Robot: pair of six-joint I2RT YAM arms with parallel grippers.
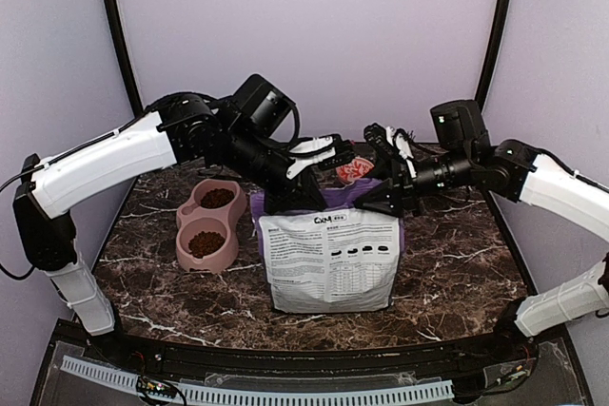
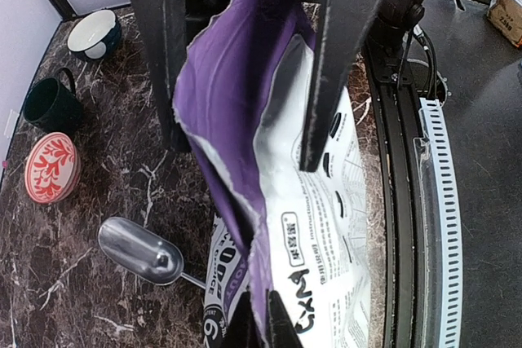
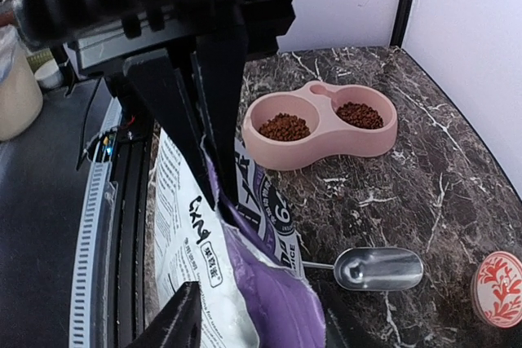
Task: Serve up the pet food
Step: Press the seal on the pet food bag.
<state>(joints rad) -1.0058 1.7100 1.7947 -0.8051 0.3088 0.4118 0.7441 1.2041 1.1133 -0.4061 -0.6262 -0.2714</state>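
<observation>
One bag (image 1: 328,259), white-fronted with a purple lining, is stood upright at the near middle of the dark marble tabletop (image 1: 457,263). "CXM" is read in bold letters near its top. A large "6" is seen on the purple side panel in the right wrist view. The fine print and the table below it are too small to be read. Four dark ovals are printed in one row on the front.

One pink double bowl (image 1: 209,225) is set just left of the bag, not touching it. The pet food (image 3: 284,126) is found in both of its two compartments, one reddish-brown heap in each.

Two grippers are positioned over the bag's opened top, one from each side. Left gripper (image 2: 243,155): the jaws are closed down on the purple top edge of the bag, which is pinched between them. Right gripper (image 3: 205,244): the jaws are spread partway, with the bag's ragged rim lying between them. Nothing is clamped there.

Behind the bag, one metal scoop (image 2: 140,248) is laid flat on the tabletop, with its thin handle pointed toward the bag. Farther back, one round red-and-white patterned disc (image 2: 51,167) is seen. Beyond it is one dark green mug (image 2: 49,103). Farthest is one dark bowl with a white inside (image 2: 94,34). All three are kept apart from one another.
</observation>
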